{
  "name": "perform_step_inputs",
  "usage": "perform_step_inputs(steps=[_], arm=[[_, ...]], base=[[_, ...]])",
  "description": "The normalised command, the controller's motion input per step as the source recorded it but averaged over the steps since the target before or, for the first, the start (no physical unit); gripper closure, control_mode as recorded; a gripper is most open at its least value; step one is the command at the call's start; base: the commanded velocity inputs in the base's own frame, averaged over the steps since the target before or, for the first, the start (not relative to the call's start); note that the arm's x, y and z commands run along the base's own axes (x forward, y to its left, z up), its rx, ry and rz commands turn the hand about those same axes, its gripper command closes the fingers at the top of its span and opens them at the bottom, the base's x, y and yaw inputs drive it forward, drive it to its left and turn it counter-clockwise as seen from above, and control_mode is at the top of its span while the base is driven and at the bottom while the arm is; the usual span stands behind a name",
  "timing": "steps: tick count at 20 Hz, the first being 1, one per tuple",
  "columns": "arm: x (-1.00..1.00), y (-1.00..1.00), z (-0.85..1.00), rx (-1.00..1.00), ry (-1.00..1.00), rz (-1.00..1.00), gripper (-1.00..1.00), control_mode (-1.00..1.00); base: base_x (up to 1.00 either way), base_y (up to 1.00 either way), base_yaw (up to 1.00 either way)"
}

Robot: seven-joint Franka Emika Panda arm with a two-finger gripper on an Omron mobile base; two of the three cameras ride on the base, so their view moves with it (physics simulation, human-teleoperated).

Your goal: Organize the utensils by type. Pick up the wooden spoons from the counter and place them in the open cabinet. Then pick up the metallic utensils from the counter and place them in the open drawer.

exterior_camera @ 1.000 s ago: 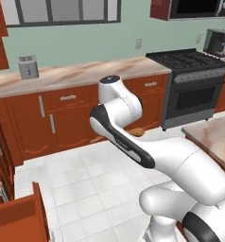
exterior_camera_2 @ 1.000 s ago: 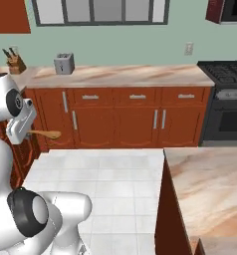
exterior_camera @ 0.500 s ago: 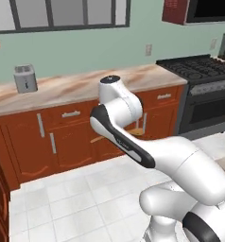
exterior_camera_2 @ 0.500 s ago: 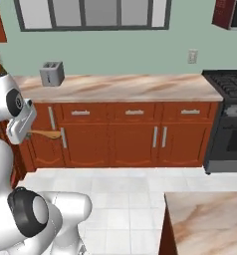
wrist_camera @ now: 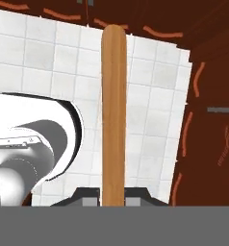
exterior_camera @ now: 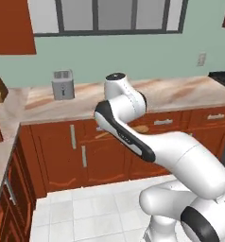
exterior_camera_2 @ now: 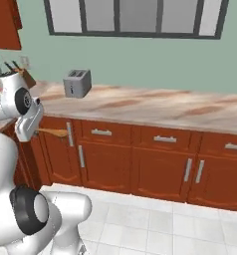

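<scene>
1. One wooden spoon stands clamped between the fingers, which are nearly closed on its handle; it runs up the middle of the hand view over white floor tiles.
2. From the right base view the spoon juts sideways at centre left, in front of the reddish-brown cabinet doors.
3. At upper left a silver toaster sits on the marbled countertop, with a knife block further left.
4. Behind rise a pale green wall and a window.
</scene>
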Motion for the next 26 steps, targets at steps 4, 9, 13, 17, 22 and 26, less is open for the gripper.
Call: perform_step_inputs(steps=[4,9,13,17,22,26], arm=[[0.0,0.0,0.0,0.0,0.0,0.0,1.0,1.0],[0.0,0.0,0.0,0.0,0.0,0.0,1.0,1.0],[0.0,0.0,0.0,0.0,0.0,0.0,1.0,1.0],[0.0,0.0,0.0,0.0,0.0,0.0,1.0,1.0],[0.0,0.0,0.0,0.0,0.0,0.0,1.0,1.0],[0.0,0.0,0.0,0.0,0.0,0.0,1.0,1.0]], base=[[0.5,0.0,0.87],[0.24,-0.02,1.0],[0.54,-0.06,0.8],[0.55,-0.19,0.64],[0.49,-0.57,0.27],[0.36,-0.61,0.24]])
